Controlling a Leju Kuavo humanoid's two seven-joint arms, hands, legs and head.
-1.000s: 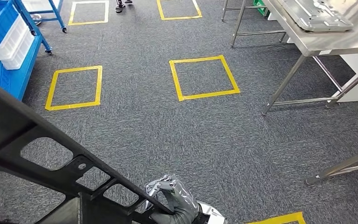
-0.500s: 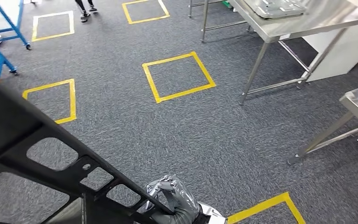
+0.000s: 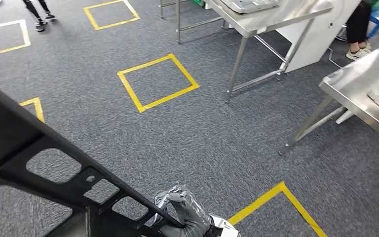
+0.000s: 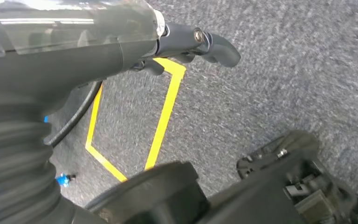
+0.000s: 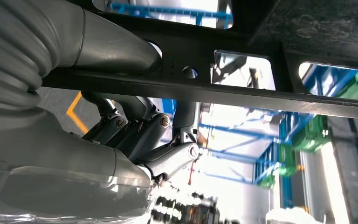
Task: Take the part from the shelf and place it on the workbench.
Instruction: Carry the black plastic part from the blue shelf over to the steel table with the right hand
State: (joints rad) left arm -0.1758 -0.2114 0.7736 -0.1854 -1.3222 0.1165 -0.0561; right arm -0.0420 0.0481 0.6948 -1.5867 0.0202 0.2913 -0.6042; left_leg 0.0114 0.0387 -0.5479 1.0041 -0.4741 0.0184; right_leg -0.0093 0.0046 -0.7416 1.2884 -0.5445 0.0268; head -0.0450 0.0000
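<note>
The grey carpet floor (image 3: 202, 143) takes up most of the room, marked with yellow tape squares (image 3: 158, 82). Across the lower left of the head view runs the part (image 3: 44, 158), a big black frame with cut-out windows and a small round hole, carried up off the floor and slanting down toward the robot's right hand (image 3: 183, 210).

Two steel surfaces stand ahead. The farther one (image 3: 276, 17) sits at the top, on thin legs, with a flat grey metal piece (image 3: 249, 5) lying on it. The nearer one (image 3: 362, 91) is at the right edge, and a pale shape lies on it at the picture's border. A white cabinet (image 3: 321, 34) stands between them.

A person's legs (image 3: 359, 29) in dark trousers show beyond the cabinet, and another person's feet (image 3: 38, 12) stand at the top left.

The right hand grips the part: in the head view its grey fingers curl over the frame's lower bar, and the right wrist view shows the thumb above that bar and the dark fingers (image 5: 135, 128) under it.

The left hand (image 4: 186, 44) shows in its wrist view above the carpet, dark fingers stretched out; whether it holds the part I cannot tell.
</note>
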